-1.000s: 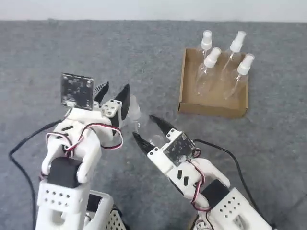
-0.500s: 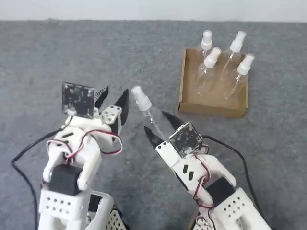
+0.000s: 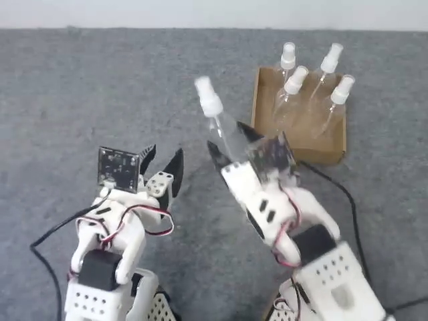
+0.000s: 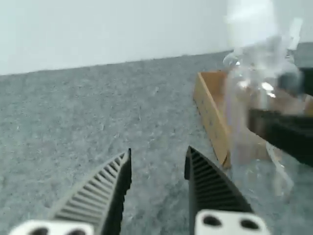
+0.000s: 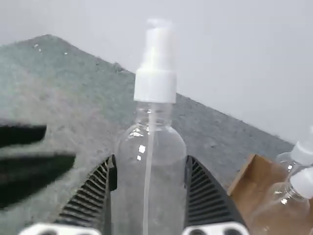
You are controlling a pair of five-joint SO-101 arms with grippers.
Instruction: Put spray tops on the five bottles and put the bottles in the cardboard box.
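Grey bench [image 3: 80, 80]. The cardboard box [image 3: 297, 152] with four capped bottles [image 3: 314, 100] lies at two o'clock from the right tool [image 3: 227, 139], which is clamped on the upright fifth bottle [image 3: 215, 114]. The left tool [image 3: 164, 152], farther off, has its prongs apart and holds nothing.

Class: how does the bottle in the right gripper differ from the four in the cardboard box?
The held bottle is outside the cardboard box; the four bottles lie inside it. The held bottle is clamped in the right gripper; the four bottles are untouched. All are clear with white spray tops.
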